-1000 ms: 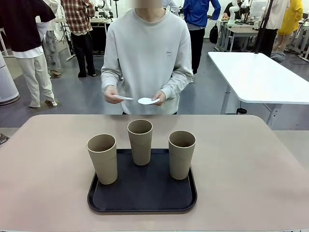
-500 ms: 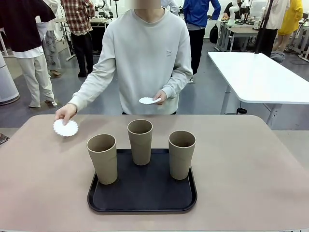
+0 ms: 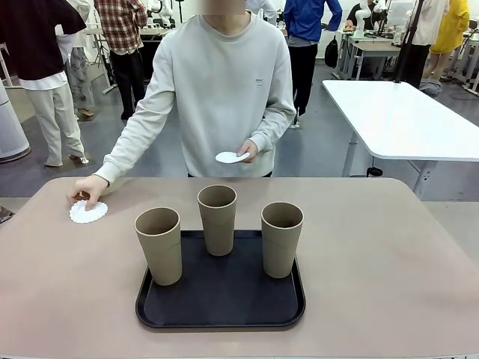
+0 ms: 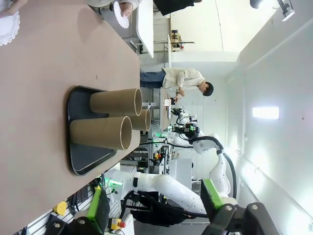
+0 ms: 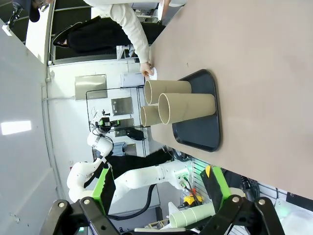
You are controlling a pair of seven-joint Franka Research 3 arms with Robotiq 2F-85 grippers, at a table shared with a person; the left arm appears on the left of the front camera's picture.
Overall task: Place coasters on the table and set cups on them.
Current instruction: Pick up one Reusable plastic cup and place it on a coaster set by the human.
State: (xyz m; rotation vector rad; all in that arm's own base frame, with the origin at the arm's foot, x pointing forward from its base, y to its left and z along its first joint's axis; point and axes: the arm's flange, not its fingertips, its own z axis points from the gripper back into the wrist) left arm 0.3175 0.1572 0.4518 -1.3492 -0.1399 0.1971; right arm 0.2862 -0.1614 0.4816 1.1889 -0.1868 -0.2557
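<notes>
Three tan paper cups stand upright on a black tray in the middle of the beige table. At the far left, the person's hand presses one white coaster flat on the table. Their other hand holds more coasters at waist height. In the left wrist view my left gripper is open and empty, well back from the cups and the coaster. My right gripper is likewise open, far from the cups.
A white-topped table stands at the back right, beyond the person. Bare tabletop lies on both sides of the tray. Other people stand in the background.
The person's hand has carried one coaster from in front of their body out and down to the table's far left, and now rests on it. The cups have not moved.
</notes>
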